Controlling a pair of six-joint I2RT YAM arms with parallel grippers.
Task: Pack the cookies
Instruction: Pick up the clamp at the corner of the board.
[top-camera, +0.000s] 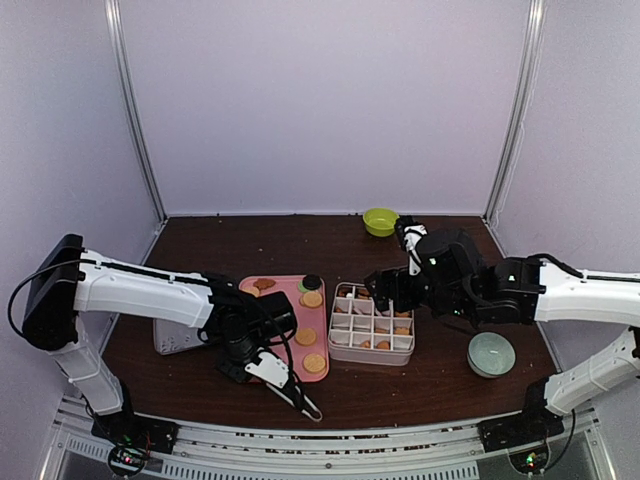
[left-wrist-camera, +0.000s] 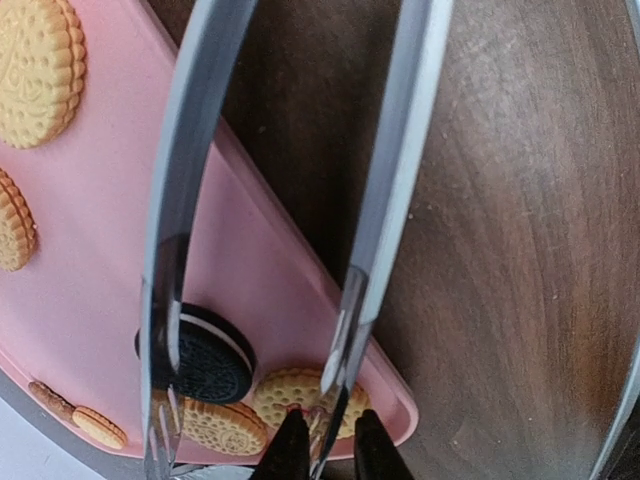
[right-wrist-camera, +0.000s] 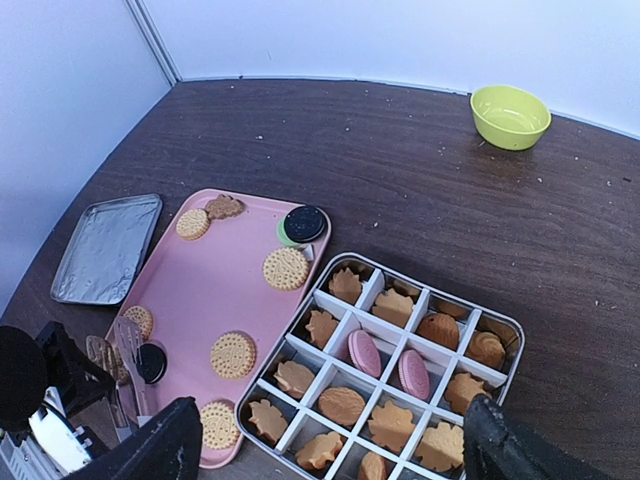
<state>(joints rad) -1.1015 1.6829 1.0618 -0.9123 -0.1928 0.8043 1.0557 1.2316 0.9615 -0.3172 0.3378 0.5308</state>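
Observation:
Golden round cookies (top-camera: 306, 337) lie scattered on a pink tray (top-camera: 285, 305), with a black one (top-camera: 311, 282) at its far edge. My left gripper (top-camera: 262, 366) is at the tray's near edge, shut on metal tongs (left-wrist-camera: 395, 200). Its black fingertips pinch one tong arm. A black sandwich cookie (left-wrist-camera: 205, 360) lies against the other arm, next to two tan cookies (left-wrist-camera: 290, 392). A divided tin (right-wrist-camera: 433, 288) right of the tray holds tan leaf-shaped cookies (right-wrist-camera: 342, 405) and two pink ones (right-wrist-camera: 364, 352). My right gripper (right-wrist-camera: 330, 450) hangs open above the tin's near side.
A flat foil tray (top-camera: 172, 340) lies left of the pink tray, partly under the left arm. A lime-green bowl (top-camera: 380, 221) stands at the back of the table. A pale grey-green bowl (top-camera: 491, 353) sits at the right, near the right arm.

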